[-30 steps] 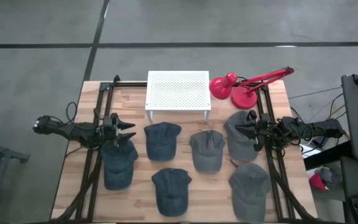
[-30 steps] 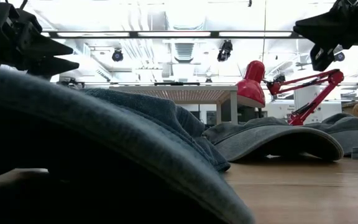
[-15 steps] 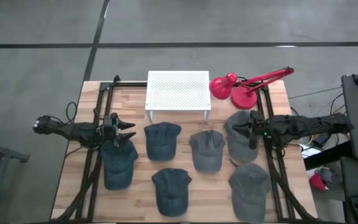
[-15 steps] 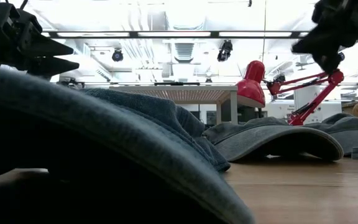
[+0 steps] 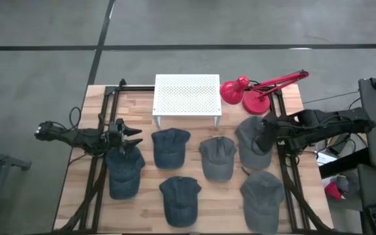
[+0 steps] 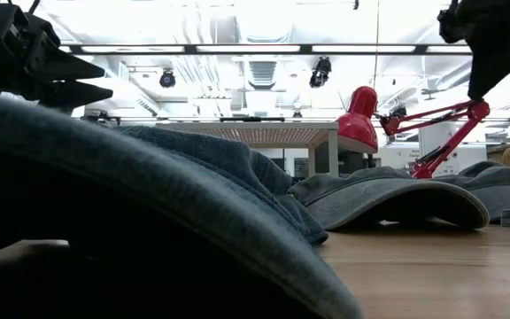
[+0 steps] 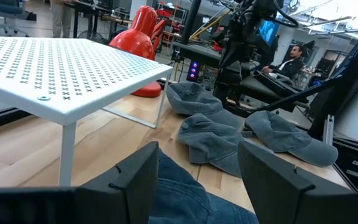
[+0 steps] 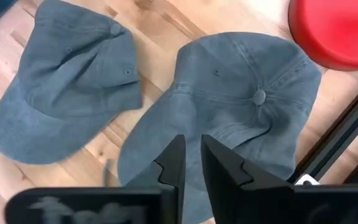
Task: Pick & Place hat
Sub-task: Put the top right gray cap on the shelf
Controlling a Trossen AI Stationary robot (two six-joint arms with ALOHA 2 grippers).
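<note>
Several blue-grey denim caps lie flat on the wooden table (image 5: 194, 130). My right gripper (image 5: 261, 141) hangs over the crown of the grey cap (image 5: 248, 151) in the far right row, pointing down. In the right wrist view the right gripper (image 8: 193, 163) is open by a narrow gap above the cap's brim side (image 8: 166, 134) and touches nothing. My left gripper (image 5: 134, 137) waits part open above the left cap (image 5: 124, 171), level with the table; in its own view the gripper (image 7: 197, 180) hovers over that cap (image 7: 179, 199).
A white perforated shelf (image 5: 187, 94) stands at the far middle. A red desk lamp (image 5: 253, 91) sits right of it, with its base (image 8: 334, 31) close beyond the grey cap. Another cap (image 8: 67, 93) lies next to the grey one. Black rails (image 5: 281, 163) run along both sides.
My right gripper has tipped from level, pointing toward the table's left, to pointing down over the grey cap, while its arm has risen and swung toward the far edge. The caps have not moved.
</note>
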